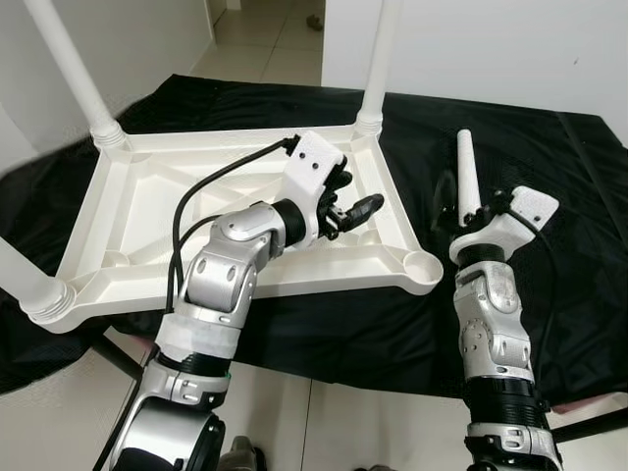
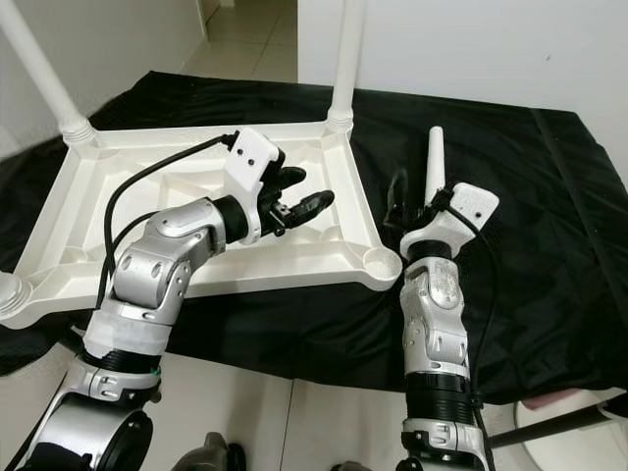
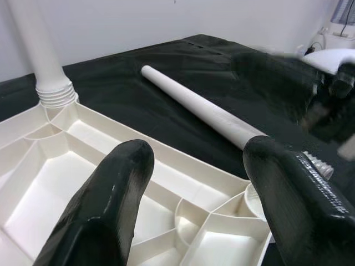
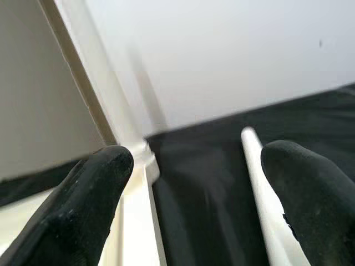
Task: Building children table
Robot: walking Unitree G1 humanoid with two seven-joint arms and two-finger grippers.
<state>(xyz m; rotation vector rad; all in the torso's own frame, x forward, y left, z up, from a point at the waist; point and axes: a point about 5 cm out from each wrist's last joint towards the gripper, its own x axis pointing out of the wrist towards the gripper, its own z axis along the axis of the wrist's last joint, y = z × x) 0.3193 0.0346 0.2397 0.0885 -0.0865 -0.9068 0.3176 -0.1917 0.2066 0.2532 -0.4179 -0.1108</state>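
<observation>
A white children's table top [image 1: 147, 211] lies upside down on a black cloth. Three white legs stand in its corners, such as the far-right one [image 1: 378, 59]. The near-right corner socket [image 1: 424, 265] is bare. A loose white leg [image 1: 467, 172] lies on the cloth just right of the table, its threaded end [image 3: 317, 164] close to that socket. My left gripper [image 1: 355, 196] hovers open over the table's underside near the bare corner. My right gripper [image 1: 471, 204] is open at the loose leg's near end, with the leg [image 4: 266, 188] on the cloth below its spread fingers.
The black cloth [image 1: 549, 157] covers a low surface whose front edge runs under my arms. Tiled floor [image 1: 275, 39] and a doorway lie beyond, with white walls behind. A white rounded object [image 2: 579, 442] sits on the floor at the near right.
</observation>
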